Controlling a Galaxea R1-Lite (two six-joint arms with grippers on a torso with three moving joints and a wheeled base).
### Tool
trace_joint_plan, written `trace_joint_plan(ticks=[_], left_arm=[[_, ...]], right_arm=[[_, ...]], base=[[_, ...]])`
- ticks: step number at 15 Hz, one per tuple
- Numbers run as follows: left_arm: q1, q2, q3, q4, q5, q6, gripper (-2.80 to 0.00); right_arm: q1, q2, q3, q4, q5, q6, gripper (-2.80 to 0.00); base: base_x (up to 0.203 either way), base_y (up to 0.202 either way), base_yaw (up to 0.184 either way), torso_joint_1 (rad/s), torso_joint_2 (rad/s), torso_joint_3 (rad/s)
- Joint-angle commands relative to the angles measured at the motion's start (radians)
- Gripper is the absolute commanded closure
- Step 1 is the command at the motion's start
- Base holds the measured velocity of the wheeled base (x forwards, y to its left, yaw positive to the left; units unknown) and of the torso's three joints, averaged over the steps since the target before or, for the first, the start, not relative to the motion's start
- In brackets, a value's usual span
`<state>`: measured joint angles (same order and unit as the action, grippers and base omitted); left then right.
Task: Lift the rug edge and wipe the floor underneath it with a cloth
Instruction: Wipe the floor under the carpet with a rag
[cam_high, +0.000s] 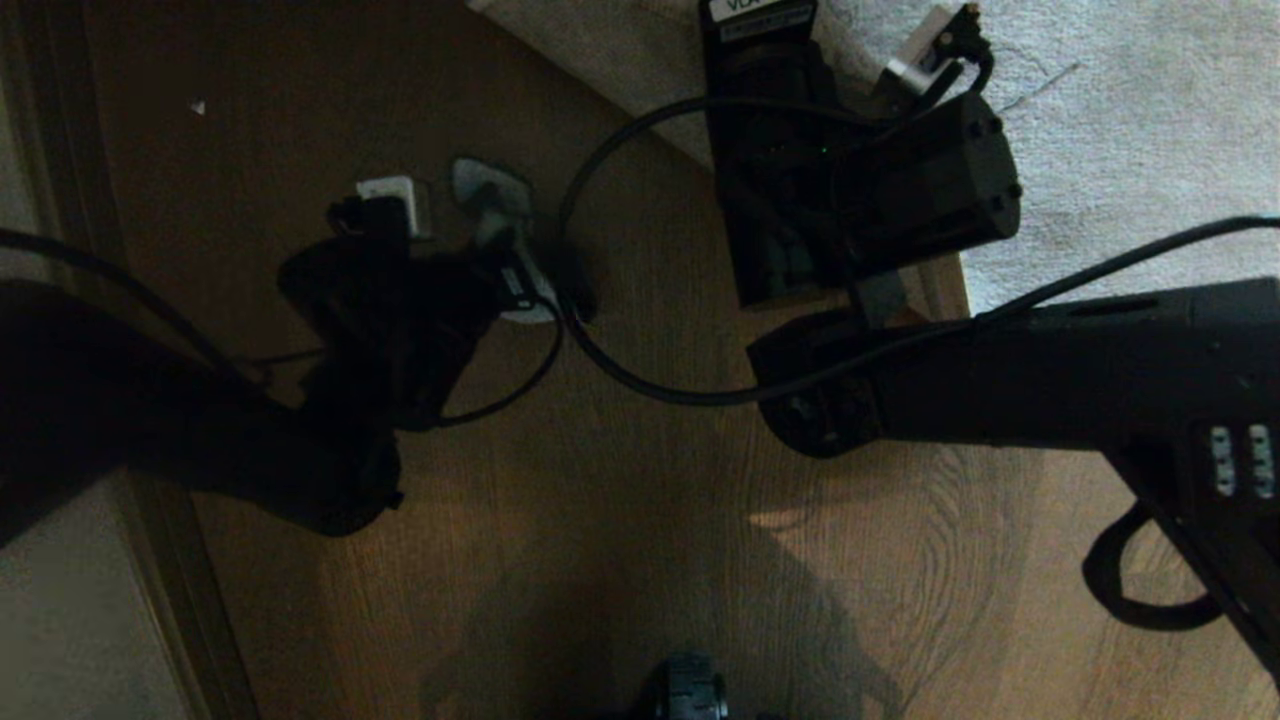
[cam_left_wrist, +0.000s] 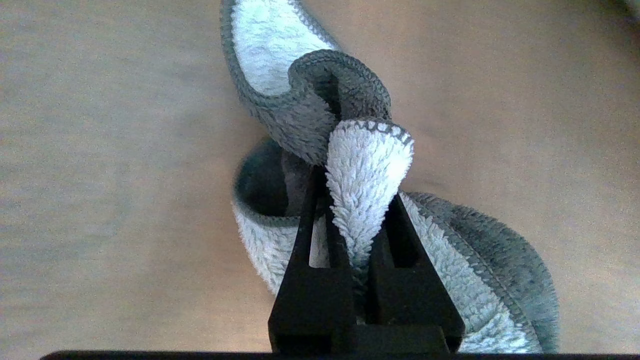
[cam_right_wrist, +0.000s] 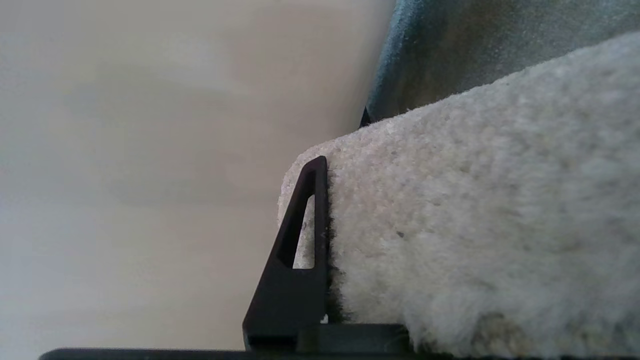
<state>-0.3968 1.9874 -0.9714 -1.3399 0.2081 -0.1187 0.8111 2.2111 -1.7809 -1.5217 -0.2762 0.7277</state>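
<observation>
right gripper (cam_right_wrist: 320, 250) clamped light grey-beige short-pile rug edge (cam_right_wrist: 450, 225), lifted; left gripper (cam_left_wrist: 357, 235) pinched fluffy white-grey cloth (cam_left_wrist: 367, 170) on brown wood-grain plank floor (cam_high: 600, 520); wiping seemed underway.

Brown wood-grain planks across the floor (cam_high: 620, 520), matte, darker in the shaded stretch on the left. Light grey-beige short pile on the rug edge (cam_right_wrist: 450, 210), speckled with small darker flecks; pale, cooler grey-white over the wider rug (cam_high: 1120, 130). Two-toned cloth (cam_left_wrist: 367, 170): fluffy white on one face, mid-grey on the other, trimmed all round with a grey stitched border. Black on the left gripper (cam_left_wrist: 356, 250), black too on the right gripper (cam_right_wrist: 300, 250). Black casing and black cables along both arms, with one white label in dark lettering near the rug
</observation>
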Motion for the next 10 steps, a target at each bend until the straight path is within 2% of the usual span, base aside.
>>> trace_joint_plan(ticks=[1,5,10], left_arm=[[0.050,-0.045,0.041,-0.010,0.001,0.000,0.00],[0.121,-0.114,0.147,-0.014,-0.001,0.005,0.00],[0.118,-0.226,0.314,-0.015,-0.007,0.034,0.00]], right_arm=[[0.000,-0.005,0.000,-0.048,-0.001,0.006,0.00],[0.003,-0.017,0.000,-0.048,0.000,0.005,0.00],[0.003,-0.043,0.005,-0.048,0.000,0.004,0.00]], base=[[0.000,0.000,0.000,0.000,0.00,0.000],[0.000,0.000,0.000,0.000,0.00,0.000],[0.000,0.000,0.000,0.000,0.00,0.000]])
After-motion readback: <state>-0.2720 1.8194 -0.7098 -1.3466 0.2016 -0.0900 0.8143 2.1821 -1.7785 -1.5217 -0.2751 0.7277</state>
